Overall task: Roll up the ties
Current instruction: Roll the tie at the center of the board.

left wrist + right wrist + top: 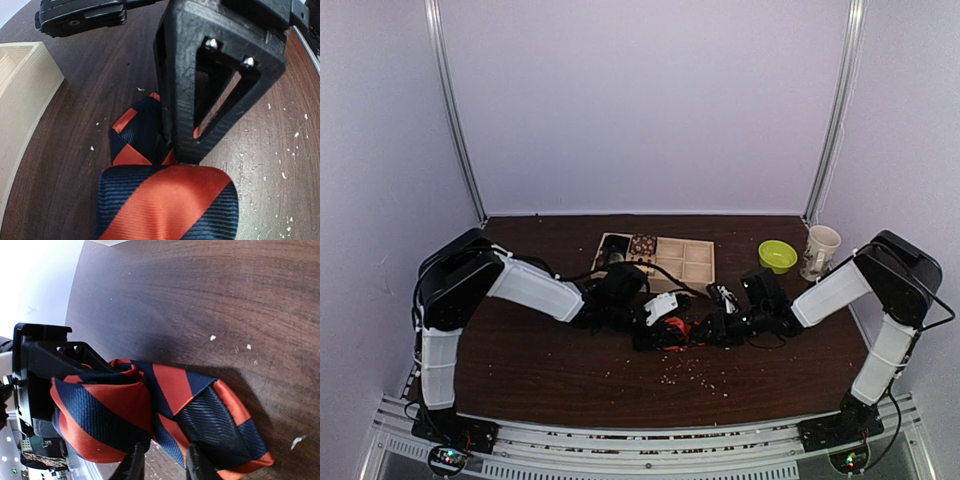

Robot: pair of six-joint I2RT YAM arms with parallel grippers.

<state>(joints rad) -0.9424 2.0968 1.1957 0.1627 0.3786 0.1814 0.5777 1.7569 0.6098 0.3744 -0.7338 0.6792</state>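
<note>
Dark table [570, 375], near half open — left tool [660, 322] clamps rolled tie [165, 205]; right tool [167, 465] narrow — grip unclear

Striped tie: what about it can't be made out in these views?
Top external: tie is a tiny red patch between left gripper and right gripper; roll unreadable.
Left wrist: a finger hides the fold beneath it; grip unclear.
Right wrist: fingertips cut off by the bottom edge; grip unclear.

The table carries two arms [535, 288], one striped tie [672, 328], one wooden tray [698, 262], one green bowl [777, 255], one white cup [819, 250] and, as far as this small view allows, perhaps two fabric rolls [642, 244] in the tray.
</note>
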